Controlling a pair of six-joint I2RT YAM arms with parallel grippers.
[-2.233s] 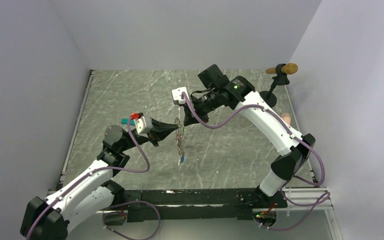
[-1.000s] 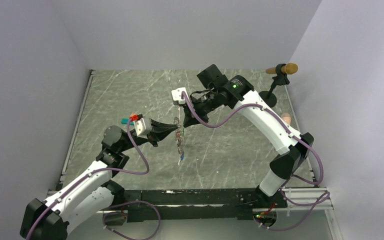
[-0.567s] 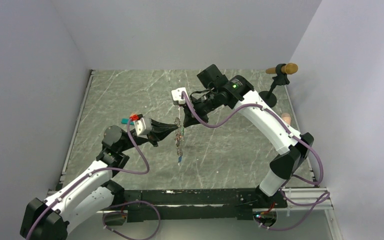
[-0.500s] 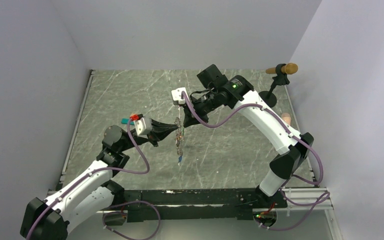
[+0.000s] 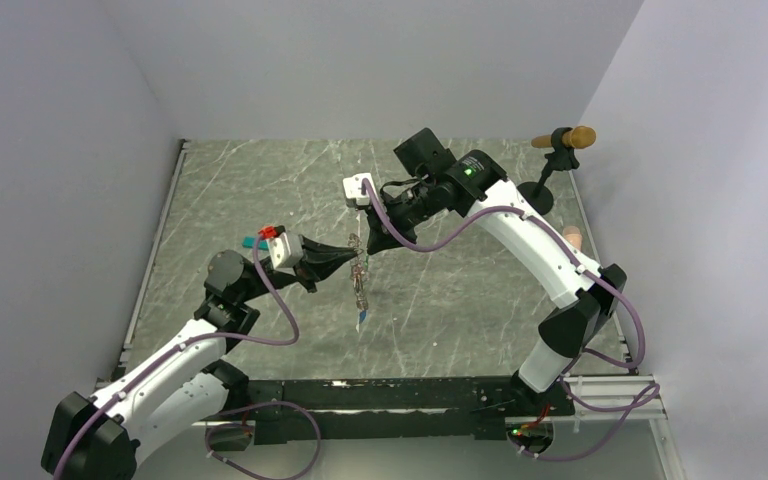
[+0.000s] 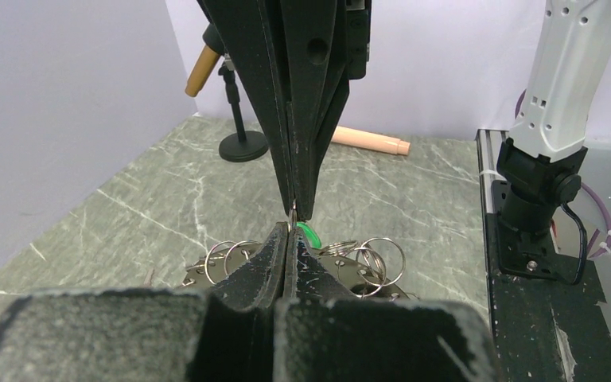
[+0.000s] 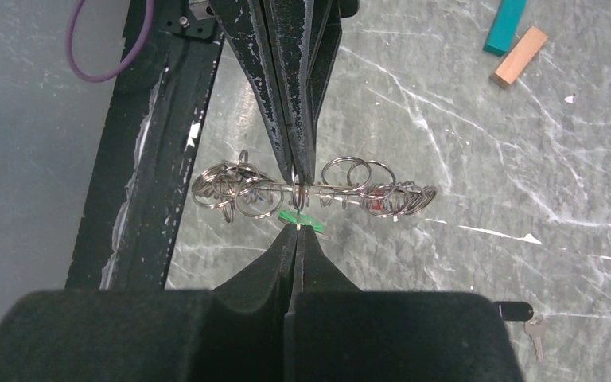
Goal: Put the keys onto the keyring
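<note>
Right gripper point(image 7: 297, 231) and left gripper point(image 7: 297, 177) both pinched shut, tips nearly meeting, keyring point(image 7: 334, 193) slung between them.
Green key point(image 7: 297, 216) sits against the keyring wire, nipped in the right gripper's tips. The left gripper grips the wire from the opposite side. The ring cluster is held up off the table point(image 7: 445, 263), with the blue key point(image 5: 361, 320) dangling at its lowest end. Teal block point(image 7: 506, 25) and tan block point(image 7: 519, 67) lie side by side, well apart from the keyring. One loose dark-headed key point(image 7: 517, 310) lies flat on the table.

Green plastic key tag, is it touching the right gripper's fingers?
Touching. The right wrist view shows the green plastic key tag pinched at the tips of the right gripper's shut fingers.
</note>
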